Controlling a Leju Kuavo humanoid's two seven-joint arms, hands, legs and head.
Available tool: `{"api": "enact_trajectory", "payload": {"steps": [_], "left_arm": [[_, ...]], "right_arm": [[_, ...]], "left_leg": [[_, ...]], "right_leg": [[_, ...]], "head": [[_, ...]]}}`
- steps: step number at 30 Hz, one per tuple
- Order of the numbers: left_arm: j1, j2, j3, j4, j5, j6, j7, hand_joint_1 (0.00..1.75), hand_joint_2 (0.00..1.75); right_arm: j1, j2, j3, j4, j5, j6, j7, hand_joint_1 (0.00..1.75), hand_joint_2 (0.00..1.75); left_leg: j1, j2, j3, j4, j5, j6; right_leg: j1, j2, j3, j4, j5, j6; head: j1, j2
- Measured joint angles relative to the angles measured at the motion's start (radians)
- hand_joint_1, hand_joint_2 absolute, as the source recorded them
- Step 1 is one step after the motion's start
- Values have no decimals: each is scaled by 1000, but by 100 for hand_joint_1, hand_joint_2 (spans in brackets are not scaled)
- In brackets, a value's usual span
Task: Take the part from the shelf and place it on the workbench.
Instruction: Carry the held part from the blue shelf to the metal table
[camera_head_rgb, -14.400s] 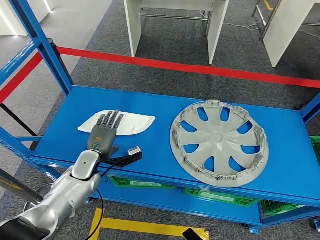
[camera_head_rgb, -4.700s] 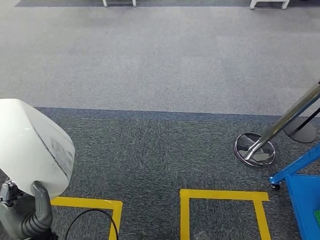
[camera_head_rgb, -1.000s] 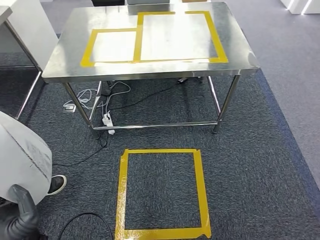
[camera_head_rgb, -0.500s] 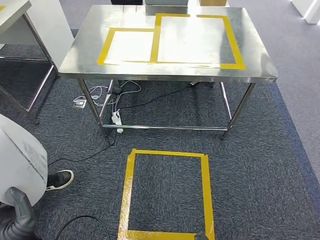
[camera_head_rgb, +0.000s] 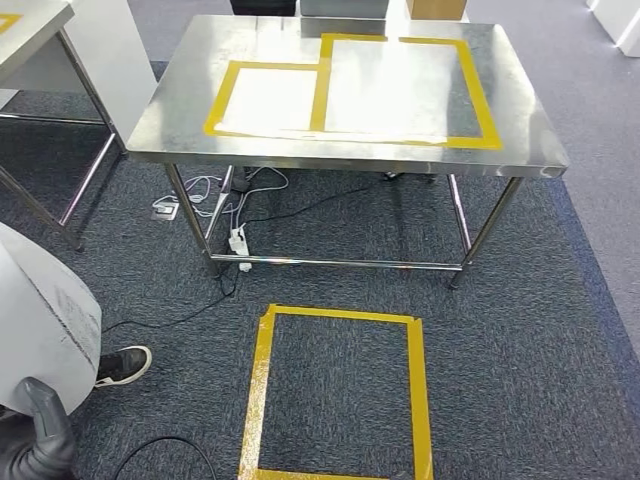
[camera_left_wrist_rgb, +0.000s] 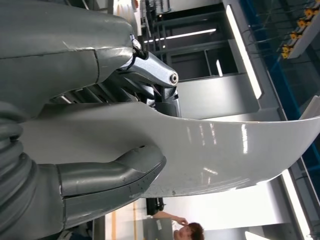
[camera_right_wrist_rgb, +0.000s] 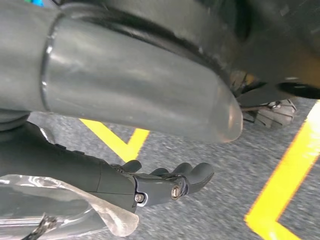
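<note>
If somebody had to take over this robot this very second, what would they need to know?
Left hand: grips the white part, thumb on one face, fingers on the other, held at the robot's left side.
Right hand: hangs by the floor, fingers nearly straight, holding nothing.
Workbench: steel, straight ahead, with two yellow-taped rectangles on top; a yellow square is taped on the carpet before it.
A person's shoe is near the part.
Done: part is off the shelf.
Left: step up to the workbench and set the part down.
</note>
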Motion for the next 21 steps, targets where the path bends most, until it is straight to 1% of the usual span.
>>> {"api": "enact_trajectory", "payload": {"steps": [6, 11, 12, 13, 14, 15, 16, 17, 18, 19, 21], "left_arm": [[0, 0, 0, -1, -1, 2, 0, 175, 175], [4, -2, 0, -3, 0, 7, 0, 175, 175], [5, -2, 0, -4, 1, 8, 0, 175, 175], [8, -3, 0, -8, 3, 9, -1, 175, 175], [13, -3, 0, -11, 8, 11, -3, 175, 175], [17, -3, 2, -14, 20, 15, -5, 175, 175], [19, -1, 5, -15, 34, 18, -6, 175, 175], [19, 1, 10, -15, 50, 21, -8, 175, 175], [17, 3, 15, -14, 64, 21, -10, 175, 175], [17, 4, 21, -14, 71, 19, -13, 175, 175], [17, 6, 30, -13, 81, 12, -19, 175, 175]], "right_arm": [[0, 0, 0, 0, 2, 1, -2, 0, 0], [0, -1, -1, 0, 3, 1, -6, 0, 0], [1, -2, -2, 0, 3, 1, -6, 0, 0], [2, -3, -4, 0, 3, -1, -6, 0, 0], [4, -4, -6, 0, 3, -5, -1, 0, 0], [5, -5, -9, 0, 4, -11, 8, 0, 0], [4, -5, -11, 0, 6, -17, 17, 0, 0], [1, -4, -12, 0, 8, -22, 26, 0, 0], [-3, -4, -12, 0, 7, -24, 31, 0, 0], [-7, -4, -13, 0, 3, -25, 31, 0, 0], [-13, -4, -19, 0, -11, -24, 31, 0, 0]], "left_leg": [[-6, 0, 0, 4, -5, -5], [-4, -1, 1, 2, -7, -11], [-4, -1, 5, 0, -9, -15], [-2, 0, -9, 36, -26, -22], [1, 2, -55, 109, -38, -30], [4, 5, -86, 127, -10, -36], [4, 8, -116, 146, 13, -39], [3, 10, -127, 119, 47, -35], [0, 12, -105, 53, 75, -28], [-2, 12, -99, 42, 63, -22], [0, 10, -84, 24, 53, -7]], "right_leg": [[2, 0, 9, -13, -8, -1], [4, 2, 15, -17, -11, -9], [4, 2, 17, -19, -13, -13], [2, 1, 27, -23, -19, -20], [0, 0, 48, -27, -33, -27], [-2, -1, 77, -31, -56, -31], [-3, -1, 106, -34, -79, -31], [-2, -1, 128, -36, -100, -24], [-1, -1, 140, -41, -112, -17], [0, -2, 149, -45, -113, -9], [-1, -4, 164, -48, -111, 1]], "head": [[-1, 0], [-3, 0], [-3, 0], [-6, 0], [-8, 0], [-10, 0], [-13, 0], [-14, 0], [-14, 0], [-13, 0], [-9, 0]]}}
